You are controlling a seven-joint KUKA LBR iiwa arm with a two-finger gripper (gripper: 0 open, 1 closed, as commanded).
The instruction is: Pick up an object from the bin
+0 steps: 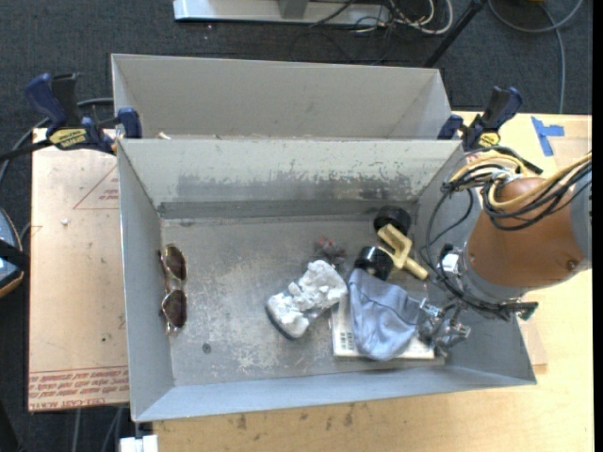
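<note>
Orange-covered arm (518, 238) looms closest, reaching in from the right, and the gripper (443, 330) hangs low in the near right corner of the bin (283, 172), just beside the edge of a crumpled grey-blue cloth (380, 316). Open or clamped? I can't tell from here (wrist and cables crowd the view). That cloth lies draped over a flat white card (342, 343), with a tan-and-black tool (398, 245) just behind it and a lumpy white wad (303, 299) just to its left. A pair of sunglasses (172, 288) sits well apart by the left wall. To my eye the cloth is the likely pick. Doing it well means coming down on a raised fold, not the flat card beneath, and keeping clear of the sloped wall so nothing snags.
</note>
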